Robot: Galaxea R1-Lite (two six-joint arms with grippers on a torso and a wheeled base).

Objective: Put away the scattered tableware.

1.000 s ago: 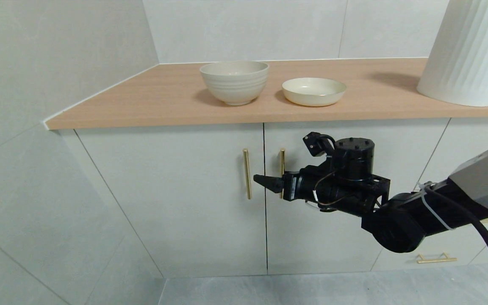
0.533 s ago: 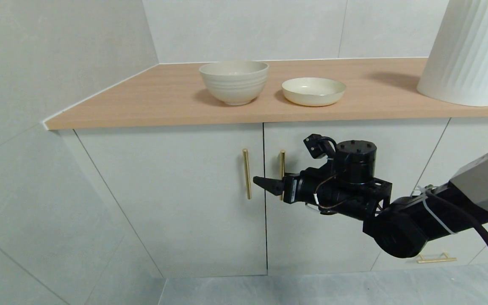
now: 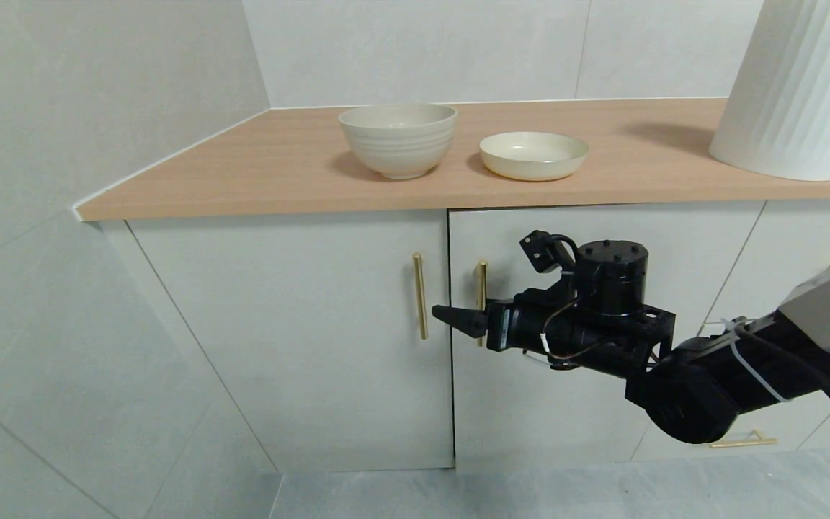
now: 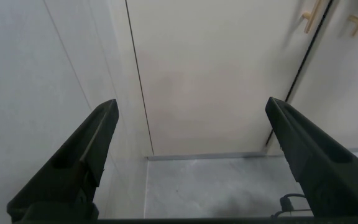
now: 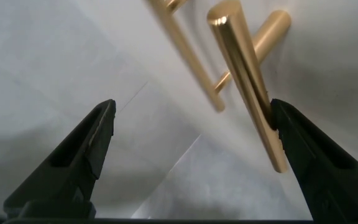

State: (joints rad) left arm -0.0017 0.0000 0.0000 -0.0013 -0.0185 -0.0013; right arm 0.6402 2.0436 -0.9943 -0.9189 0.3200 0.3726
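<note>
A ribbed beige bowl (image 3: 398, 140) and a shallow cream dish (image 3: 534, 155) stand side by side on the wooden countertop (image 3: 242, 173). Below them my right gripper (image 3: 451, 317) is at the gold handle (image 3: 482, 288) of the right cabinet door (image 3: 530, 404), which stands slightly ajar with a dark gap under the counter. In the right wrist view that gripper (image 5: 194, 130) is open and the handle (image 5: 244, 74) lies against the inner side of one finger. My left gripper (image 4: 191, 162) hangs open, holding nothing, low in front of the left door (image 4: 210, 74).
The left door's gold handle (image 3: 420, 295) sits just beside the right one. A tall white ribbed container (image 3: 804, 86) stands on the counter at the right. A drawer pull (image 3: 739, 438) shows low on the right. Tiled walls close in the left side.
My right gripper has shifted slightly back toward me with the handle against its finger. The right door has come a little ajar, opening a dark gap along its top.
</note>
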